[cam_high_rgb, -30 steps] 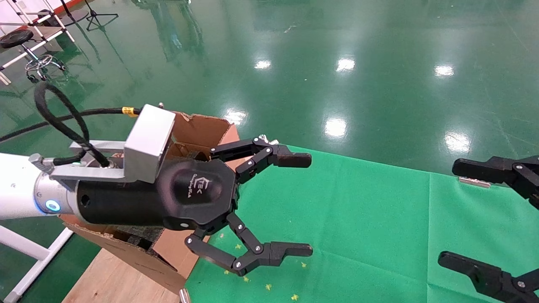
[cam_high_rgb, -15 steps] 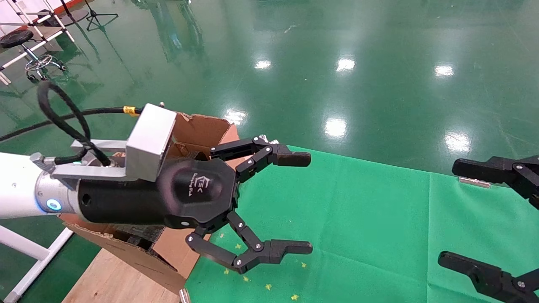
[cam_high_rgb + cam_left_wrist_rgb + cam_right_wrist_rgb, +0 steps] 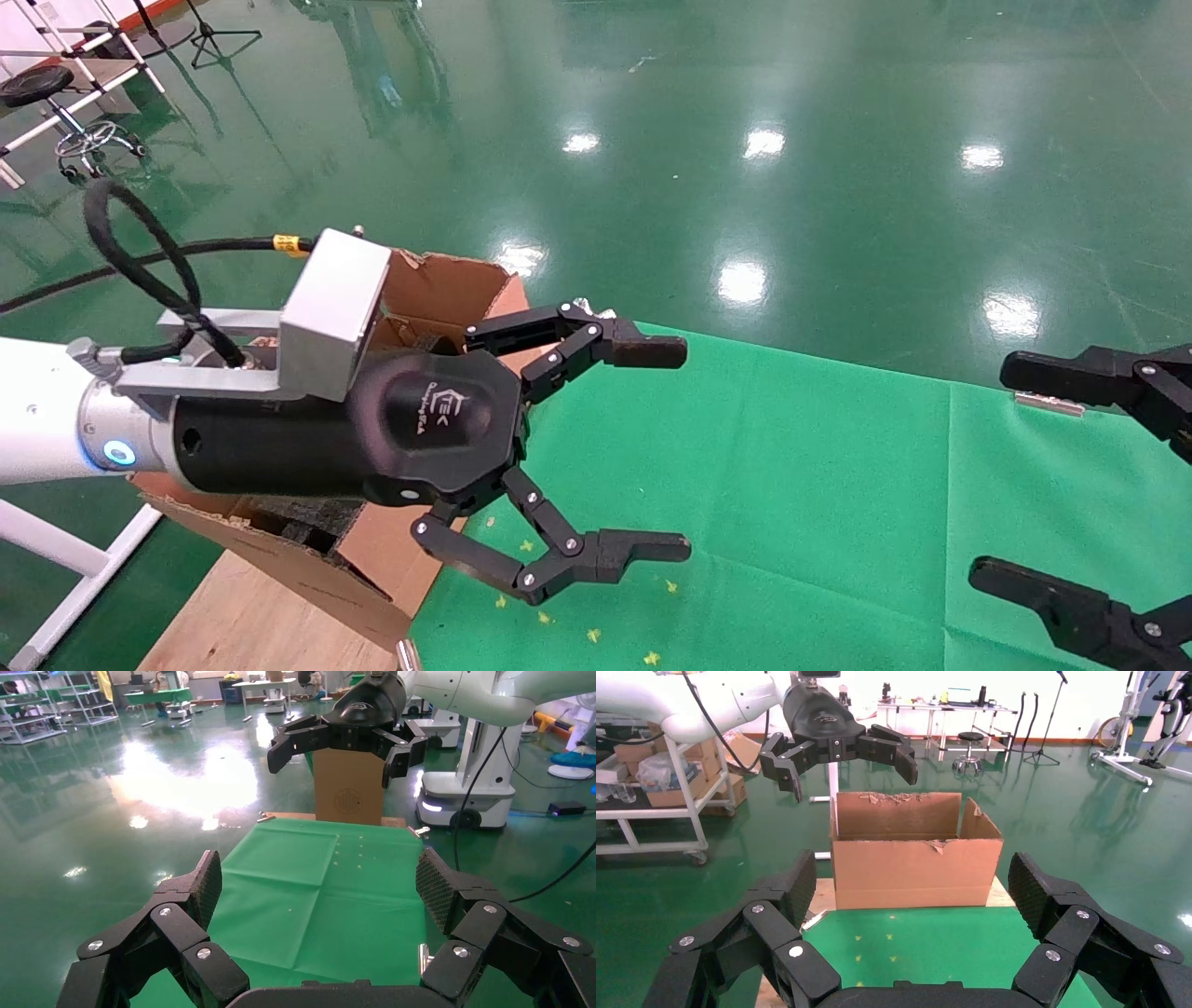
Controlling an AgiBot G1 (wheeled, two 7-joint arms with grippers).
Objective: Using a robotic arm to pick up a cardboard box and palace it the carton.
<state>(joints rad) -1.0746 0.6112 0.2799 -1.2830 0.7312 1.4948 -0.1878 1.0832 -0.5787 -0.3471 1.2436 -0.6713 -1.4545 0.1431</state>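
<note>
My left arm (image 3: 56,410), white with a silver bracket, holds its black gripper (image 3: 666,450) open and empty in the air, just right of the carton (image 3: 447,289) and above the green cloth (image 3: 792,466). The carton is large, brown, with ragged upright flaps and black foam inside; in the right wrist view it (image 3: 909,860) stands on a wooden board below the left gripper (image 3: 849,769). My right gripper (image 3: 1010,471) hangs open and empty at the right edge. The small taped cardboard box is not visible on the cloth or in either gripper.
A brown box with a round printed mark (image 3: 349,787) stands at the table's right end, behind the right gripper (image 3: 336,762). Small yellow marks (image 3: 596,636) dot the cloth. Metal clips (image 3: 1048,402) pin its edges. Shiny green floor surrounds the table.
The left arm has shifted only a few pixels; both grippers stay open and nothing else has moved.
</note>
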